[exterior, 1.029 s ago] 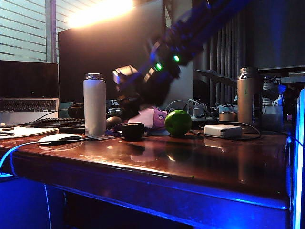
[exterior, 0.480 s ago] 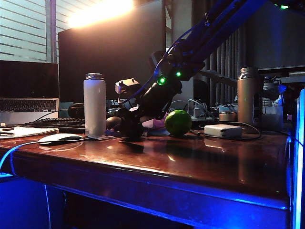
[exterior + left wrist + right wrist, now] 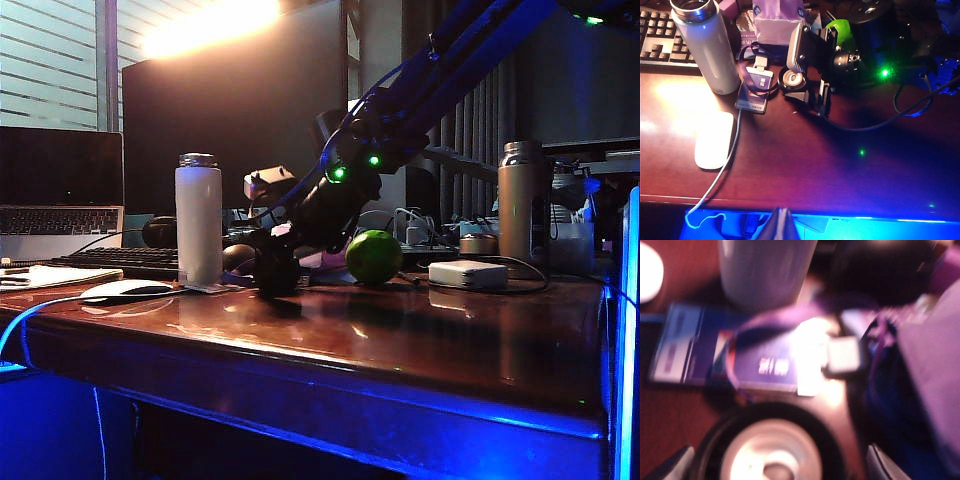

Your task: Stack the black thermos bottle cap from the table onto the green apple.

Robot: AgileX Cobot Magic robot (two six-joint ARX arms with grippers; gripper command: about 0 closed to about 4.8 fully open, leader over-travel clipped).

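Note:
The black thermos bottle cap stands on the table with its lighter face up, just left of the green apple. My right gripper has reached across and hangs low over the cap, open, with one finger on each side of it. From the left wrist view the cap shows between those fingers, and the apple lies behind the right arm. My left gripper is shut and empty, off the table's front edge.
A white bottle stands left of the cap, with a badge on a purple lanyard between them. A pink packet, a white mouse, a keyboard, a steel thermos and a white adapter are also there.
My right arm has swung down from above the table, and its open gripper now straddles the cap. The cap, the apple and the left gripper have stayed put.

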